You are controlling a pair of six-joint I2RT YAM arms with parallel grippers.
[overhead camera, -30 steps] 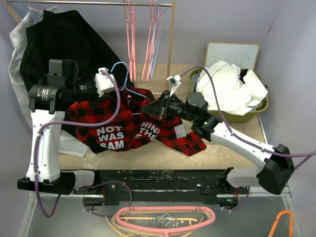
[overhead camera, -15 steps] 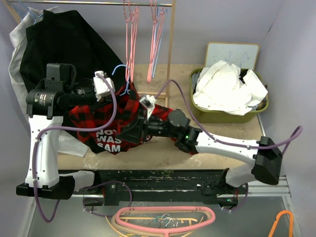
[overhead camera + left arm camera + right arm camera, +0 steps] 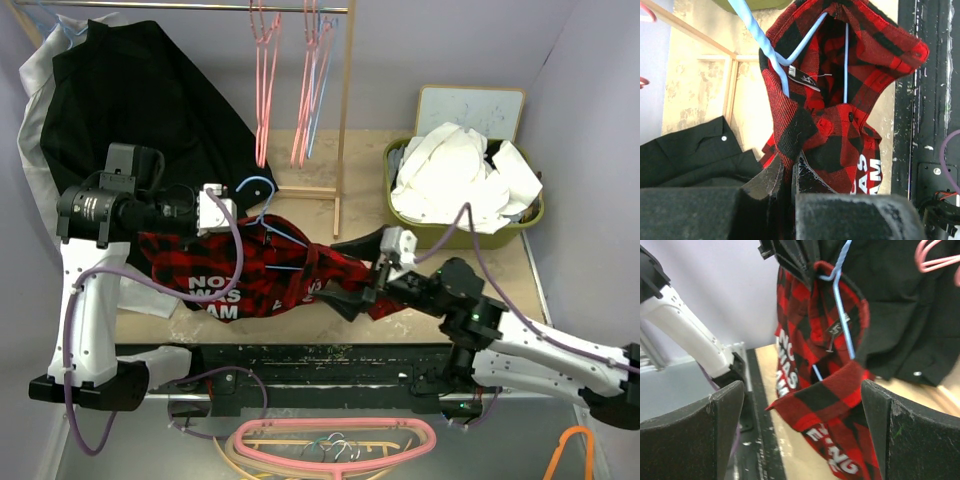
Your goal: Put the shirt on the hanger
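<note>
- Red-and-black plaid is seen gathered into a long bundle: the shirt (image 3: 250,275) is hung over the near part of the table (image 3: 480,265) and drawn out from left to right.
- A fold of the shirt near the collar is pinched between the closed fingers of the left gripper (image 3: 225,222) (the left wrist view shows the cloth squeezed between the two pads).
- The hanger (image 3: 283,234) is lodged in the neck opening: its hook is left sticking out above the collar, just beside the left gripper, while its blue wire is seen running inside the cloth.
- White letters, partly folded away, are shown on the side turned toward the arm bases.
- The right gripper (image 3: 352,272) is held with its jaws spread wide at the shirt's right end; in its wrist view no cloth is touched by either finger.
- A black shirt (image 3: 130,100) is draped behind the left arm, and pink hangers (image 3: 265,80) are hung from the rail.
- White cloths (image 3: 450,175) are piled in a green bin (image 3: 395,205) at the right.
</note>
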